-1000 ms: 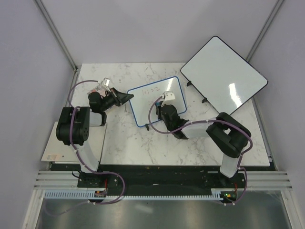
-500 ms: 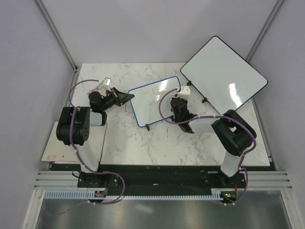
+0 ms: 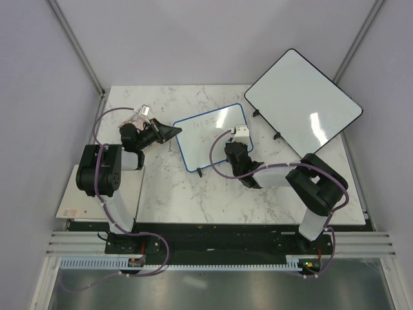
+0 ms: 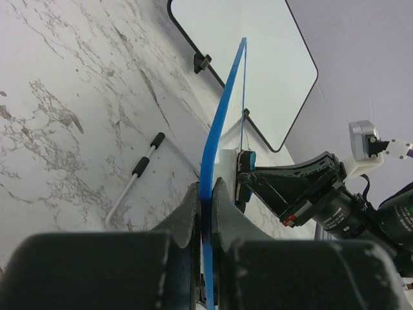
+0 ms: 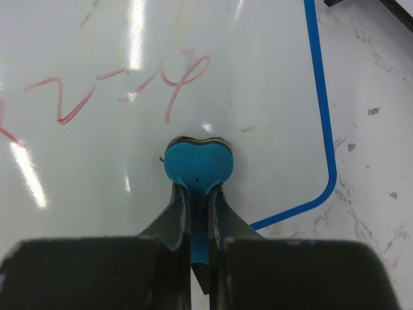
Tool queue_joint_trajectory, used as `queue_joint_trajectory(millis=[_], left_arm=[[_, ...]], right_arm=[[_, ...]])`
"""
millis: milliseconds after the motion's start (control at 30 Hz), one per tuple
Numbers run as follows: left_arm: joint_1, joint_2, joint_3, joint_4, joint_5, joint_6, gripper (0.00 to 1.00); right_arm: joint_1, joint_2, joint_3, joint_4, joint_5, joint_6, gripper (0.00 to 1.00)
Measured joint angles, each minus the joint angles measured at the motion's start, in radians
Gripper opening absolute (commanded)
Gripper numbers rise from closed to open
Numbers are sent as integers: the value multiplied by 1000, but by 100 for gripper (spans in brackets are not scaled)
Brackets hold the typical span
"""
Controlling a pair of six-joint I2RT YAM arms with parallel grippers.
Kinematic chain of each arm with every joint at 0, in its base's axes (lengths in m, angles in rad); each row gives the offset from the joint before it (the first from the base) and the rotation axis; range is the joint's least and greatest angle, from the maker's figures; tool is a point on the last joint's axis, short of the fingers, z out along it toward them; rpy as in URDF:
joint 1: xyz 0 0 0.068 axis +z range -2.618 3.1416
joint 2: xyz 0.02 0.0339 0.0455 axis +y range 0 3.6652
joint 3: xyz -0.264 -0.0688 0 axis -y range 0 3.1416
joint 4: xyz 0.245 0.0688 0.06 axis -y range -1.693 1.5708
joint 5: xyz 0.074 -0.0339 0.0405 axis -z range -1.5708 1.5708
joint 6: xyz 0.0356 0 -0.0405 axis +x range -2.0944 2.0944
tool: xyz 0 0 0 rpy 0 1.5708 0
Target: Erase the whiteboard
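Note:
The whiteboard point(image 3: 205, 147), small with a thin blue frame, stands tilted on the marble table. My left gripper point(image 3: 174, 131) is shut on its left edge; in the left wrist view the blue frame point(image 4: 222, 123) runs edge-on up from between the left gripper's point(image 4: 206, 194) jaws. My right gripper point(image 3: 233, 141) is shut on a blue eraser point(image 5: 197, 165), which is pressed flat on the board face near its lower right corner. Red handwritten marks point(image 5: 122, 90) lie just beyond the eraser. The eraser point(image 4: 244, 173) shows on the board's front face.
A larger dark-framed white board point(image 3: 303, 103) leans at the back right, its black feet close to the small board's right edge. The small board's wire leg point(image 4: 134, 183) with black caps rests on the marble. A pale plate point(image 3: 71, 205) lies under the left arm.
My right gripper swept the eraser right and a little up, toward the middle of the board's right edge, then came back down and left. The left gripper and the board stayed put. Writing still shows at the upper left.

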Motion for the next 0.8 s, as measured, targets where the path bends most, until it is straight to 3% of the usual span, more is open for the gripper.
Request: queue_joint_trajectory(millis=[367, 800], left_arm=[[2, 0, 1, -2, 2, 0, 2], [3, 8, 2, -5, 0, -14, 2]], right_arm=[[-10, 14, 93, -106, -2, -56, 0], [-166, 64, 288, -185, -214, -156, 0]])
